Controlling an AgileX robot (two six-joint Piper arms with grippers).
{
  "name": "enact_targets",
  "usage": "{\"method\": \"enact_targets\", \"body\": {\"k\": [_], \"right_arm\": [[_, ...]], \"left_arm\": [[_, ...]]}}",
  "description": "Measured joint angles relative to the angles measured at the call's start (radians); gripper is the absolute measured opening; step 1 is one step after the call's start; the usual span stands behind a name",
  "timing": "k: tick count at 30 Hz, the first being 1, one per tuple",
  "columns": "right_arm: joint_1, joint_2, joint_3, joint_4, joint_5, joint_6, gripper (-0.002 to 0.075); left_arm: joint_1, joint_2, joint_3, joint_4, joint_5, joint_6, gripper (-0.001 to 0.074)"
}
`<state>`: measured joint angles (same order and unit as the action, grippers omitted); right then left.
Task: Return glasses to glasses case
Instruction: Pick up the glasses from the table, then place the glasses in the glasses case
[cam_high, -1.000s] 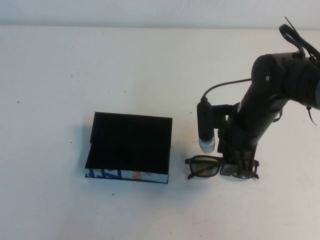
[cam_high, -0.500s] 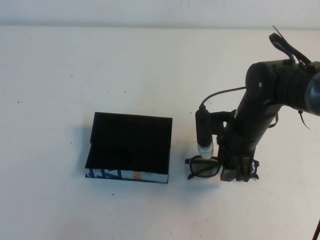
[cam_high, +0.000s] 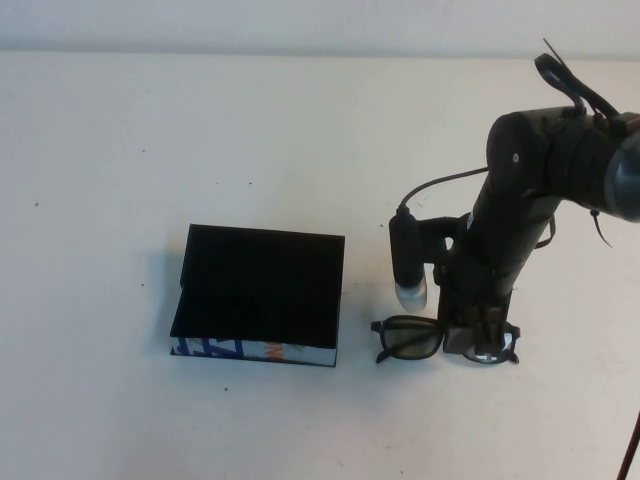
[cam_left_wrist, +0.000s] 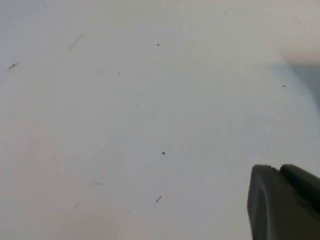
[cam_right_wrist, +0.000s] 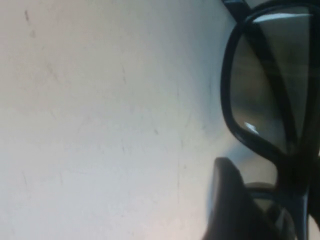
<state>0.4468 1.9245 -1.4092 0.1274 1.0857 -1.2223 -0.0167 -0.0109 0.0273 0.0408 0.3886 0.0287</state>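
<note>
Right tool (cam_high: 481, 343) stands low on the glasses (cam_high: 443, 337), over the lens farther from the glasses case (cam_high: 257, 296); from the high view I cannot tell how wide it stands or whether it has closed on the frame. A second ago the glasses lay a touch nearer the arm's base; half a second ago the arm had dropped and hid that lens; now the pair sits slightly nearer the near edge of the counter (cam_high: 120, 150), so my guess is the tool has nudged it while settling for a grasp. The forearm slopes steeply down from its elbow, wrist nearly vertical. The case lies well apart, its lid standing open, so it would need no opening first.

From the left wrist, only bare counter shows, with a dark corner of the left tool (cam_left_wrist: 285, 202); its opening cannot be told, and that arm is absent from the high view.

From the right wrist, one dark finger (cam_right_wrist: 232, 205) rests against the frame beside a lens; the other side is hidden.
</note>
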Motion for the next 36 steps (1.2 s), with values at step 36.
{"method": "enact_targets", "body": {"k": [36], "right_arm": [[0.18,-0.086,-0.16,-0.027,0.129,0.346,0.0041]], "left_arm": [[0.0,0.0,0.0,0.0,0.0,0.0,-0.0004]]}}
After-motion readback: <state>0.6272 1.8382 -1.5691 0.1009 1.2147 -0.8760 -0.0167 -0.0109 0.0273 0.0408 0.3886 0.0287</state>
